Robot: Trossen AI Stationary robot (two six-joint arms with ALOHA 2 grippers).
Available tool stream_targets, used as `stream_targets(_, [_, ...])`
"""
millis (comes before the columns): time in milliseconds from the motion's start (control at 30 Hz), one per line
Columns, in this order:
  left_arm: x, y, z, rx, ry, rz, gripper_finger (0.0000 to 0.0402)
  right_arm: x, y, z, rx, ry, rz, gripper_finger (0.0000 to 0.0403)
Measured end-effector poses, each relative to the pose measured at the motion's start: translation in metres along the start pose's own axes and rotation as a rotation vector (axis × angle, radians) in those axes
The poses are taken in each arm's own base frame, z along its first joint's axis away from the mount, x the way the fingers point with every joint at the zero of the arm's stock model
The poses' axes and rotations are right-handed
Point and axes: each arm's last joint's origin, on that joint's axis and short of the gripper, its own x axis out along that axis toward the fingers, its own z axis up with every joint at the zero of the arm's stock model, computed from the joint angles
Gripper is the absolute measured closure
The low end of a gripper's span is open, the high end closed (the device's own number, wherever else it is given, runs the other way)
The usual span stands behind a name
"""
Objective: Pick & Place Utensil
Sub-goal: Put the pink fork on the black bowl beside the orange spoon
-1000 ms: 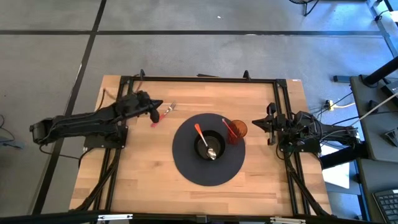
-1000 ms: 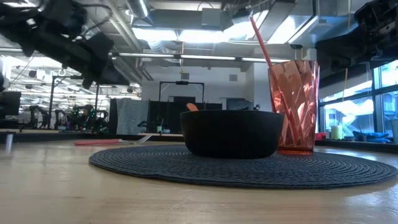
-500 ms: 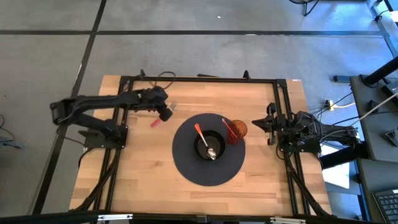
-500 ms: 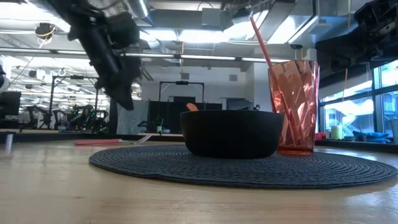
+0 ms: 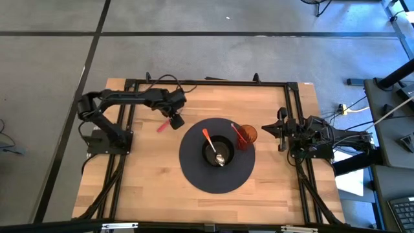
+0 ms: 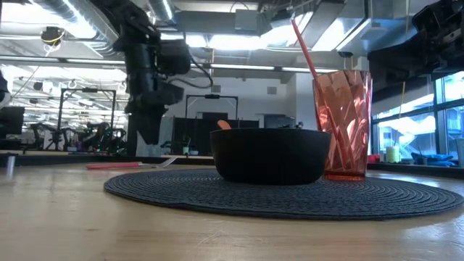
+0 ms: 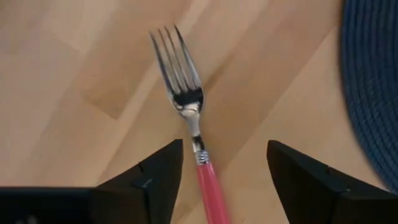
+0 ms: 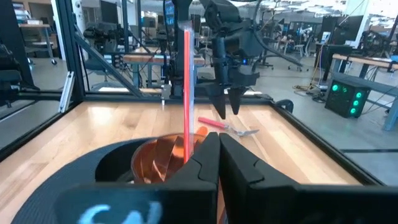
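A fork with a pink handle (image 7: 209, 194) and steel tines (image 7: 176, 61) lies flat on the wooden table (image 5: 142, 188), left of the round dark placemat (image 5: 194, 175). My left gripper (image 7: 224, 158) hangs above it, pointing down and open. One finger stands on each side of the handle's tine end, touching nothing. The high view shows it (image 5: 174, 119) over the fork (image 5: 163, 126). My right gripper (image 5: 268, 129) waits shut at the table's right edge.
On the placemat stands a black bowl (image 5: 217, 150) holding an orange-handled spoon (image 5: 208, 138). To its right is an orange tumbler (image 5: 246, 135) with a red straw (image 6: 305, 49). Black frame rails (image 5: 207, 83) run along the table's far and side edges.
My left gripper has come down toward the table, ending over the fork's handle. It has tipped from a slant to pointing straight down, and the arm's elbow has risen. The fork has stayed where it lay.
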Motion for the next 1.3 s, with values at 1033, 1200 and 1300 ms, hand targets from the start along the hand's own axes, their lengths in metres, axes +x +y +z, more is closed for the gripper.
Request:
stream_targets(1033, [0.062, 0.018, 0.001, -0.002, 0.229, -0.013, 0.0201, 0.0, 0.0, -0.003, -0.009, 0.027, 0.001, 0.0398])
stream_targets(1200, [0.063, 0.018, 0.001, 0.026, 0.219, -0.01, 0.0227, 0.0, 0.0, -0.003, -0.009, 0.027, 0.002, 0.0398])
stream_targets(1300, [0.063, 0.016, 0.001, 0.044, 0.215, -0.011, 0.0262, 0.0, 0.0, -0.003, -0.009, 0.027, 0.001, 0.0398])
